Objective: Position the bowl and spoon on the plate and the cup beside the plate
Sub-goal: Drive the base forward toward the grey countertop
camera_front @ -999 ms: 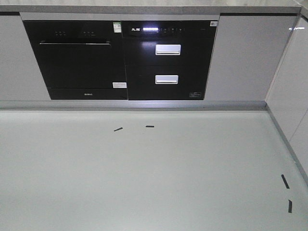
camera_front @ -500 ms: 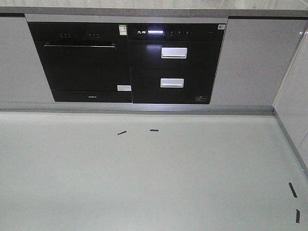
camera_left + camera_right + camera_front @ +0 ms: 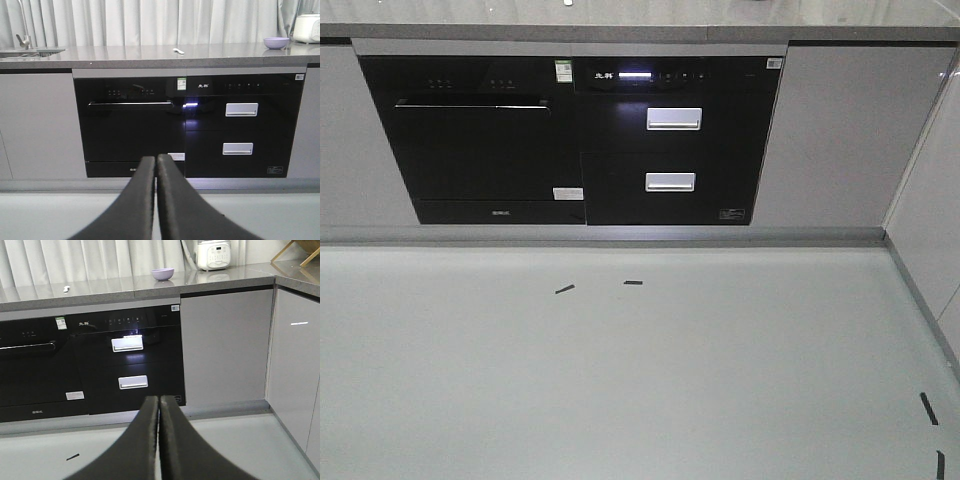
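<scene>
The lavender bowl (image 3: 276, 43) stands on the grey countertop (image 3: 125, 52) at the far right; the right wrist view shows the bowl (image 3: 162, 273) too. A small pale spoon (image 3: 178, 50) lies on the counter left of it, and the spoon (image 3: 66, 288) is also in the right wrist view. The plate and the cup are out of view. My left gripper (image 3: 156, 159) is shut with nothing in it, low in front of the black appliances. My right gripper (image 3: 159, 399) is shut and holds nothing as well. Both are far from the counter, over the floor.
A black oven (image 3: 480, 140) and a black drawer unit (image 3: 670, 140) sit under the counter. A white cooker (image 3: 214, 254) stands right of the bowl. A sink with a tap (image 3: 22, 40) is at far left. Cabinets (image 3: 295, 365) wall the right side. Black tape marks (image 3: 565, 289) dot the floor.
The front view has shifted: the appliances and baseboard sit lower in the frame and more of the counter edge shows at the top. No object has moved.
</scene>
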{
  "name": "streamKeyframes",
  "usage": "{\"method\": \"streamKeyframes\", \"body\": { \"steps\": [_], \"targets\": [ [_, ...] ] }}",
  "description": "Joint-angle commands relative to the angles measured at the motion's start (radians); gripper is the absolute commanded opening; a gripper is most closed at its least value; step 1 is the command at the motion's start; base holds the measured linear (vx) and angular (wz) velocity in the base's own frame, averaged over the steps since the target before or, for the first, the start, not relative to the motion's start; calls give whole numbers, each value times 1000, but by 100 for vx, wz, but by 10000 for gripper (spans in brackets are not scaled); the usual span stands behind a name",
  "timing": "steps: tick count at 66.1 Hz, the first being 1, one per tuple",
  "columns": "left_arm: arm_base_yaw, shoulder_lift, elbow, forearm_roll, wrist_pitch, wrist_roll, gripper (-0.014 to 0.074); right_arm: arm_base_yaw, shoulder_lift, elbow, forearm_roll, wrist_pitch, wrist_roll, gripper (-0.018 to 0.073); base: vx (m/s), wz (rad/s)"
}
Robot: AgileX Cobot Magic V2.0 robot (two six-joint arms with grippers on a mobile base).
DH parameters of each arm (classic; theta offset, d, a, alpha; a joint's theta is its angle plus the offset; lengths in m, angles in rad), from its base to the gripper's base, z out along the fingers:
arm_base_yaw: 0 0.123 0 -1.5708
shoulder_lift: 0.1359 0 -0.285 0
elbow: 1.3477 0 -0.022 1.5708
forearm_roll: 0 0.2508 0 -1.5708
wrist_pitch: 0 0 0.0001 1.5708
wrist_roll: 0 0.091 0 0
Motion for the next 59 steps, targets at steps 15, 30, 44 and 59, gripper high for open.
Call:
{"method": "streamKeyframes", "body": {
  "steps": [15, 30, 44, 59],
  "targets": [
    [0, 13, 25, -1, -73, -5, -6, -4, -11, 14, -8, -74, -3, -2, 13, -4],
    [0, 13, 25, -1, -73, -5, -6, -4, -11, 14, -8, -74, -3, -2, 12, -2],
    [0, 13, 25, -1, -73, -5, -6, -4, -11, 14, -8, -74, -3, -2, 11, -1],
    [0, 13, 25, -1, -73, -5, -6, -4, -11, 14, -8, -74, -3, -2, 10, -2]
  ]
}}
